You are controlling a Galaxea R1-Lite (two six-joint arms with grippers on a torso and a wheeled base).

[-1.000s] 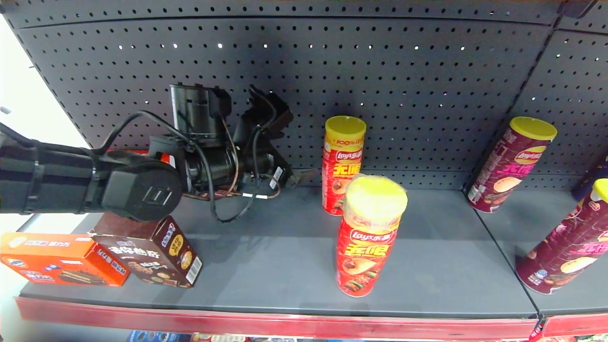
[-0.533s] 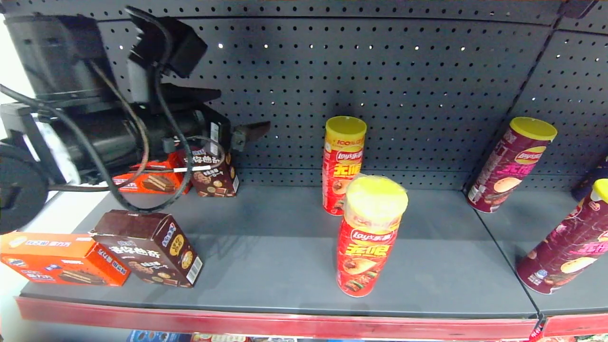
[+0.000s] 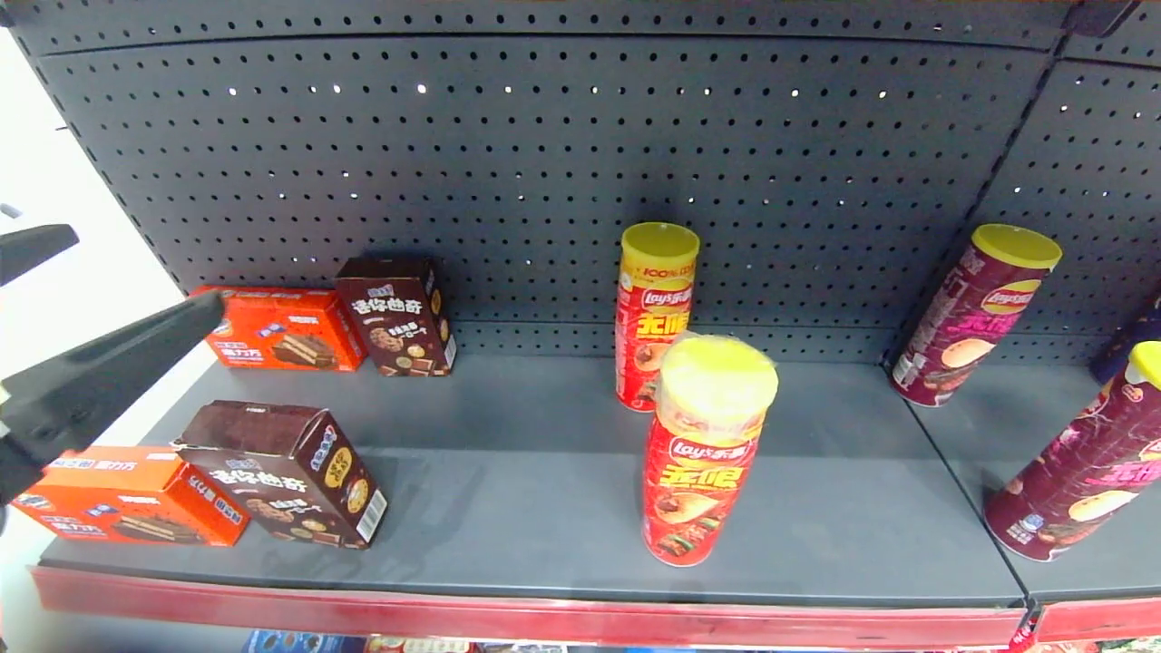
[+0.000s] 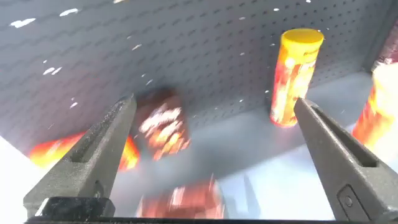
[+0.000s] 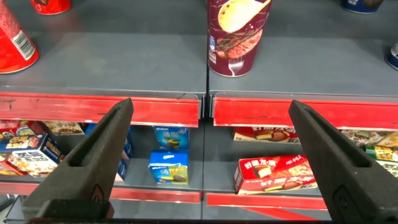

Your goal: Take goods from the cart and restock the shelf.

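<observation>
A: Your left pincer (image 3: 145,269)?
B: Spread wide, holding nothing, off the shelf's (image 3: 544,508) left end. Your right pincer (image 5: 210,104) is gaping too, empty, facing the shelf's red edge.
A: Goods?
B: Brown cookie box (image 3: 396,315) upright at the back, just beside the orange box (image 3: 281,326).

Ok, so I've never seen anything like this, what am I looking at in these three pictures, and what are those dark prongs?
It's a two-armed robot restocking a shop shelf. The wide picture comes from its head; the other two come from cameras on its wrists, each looking out between the two dark fingers of that arm's pincer. The left pincer and right pincer are both open and hold nothing. On the shelf sit two red chip cans, two purple cans, brown boxes and orange boxes.
</observation>
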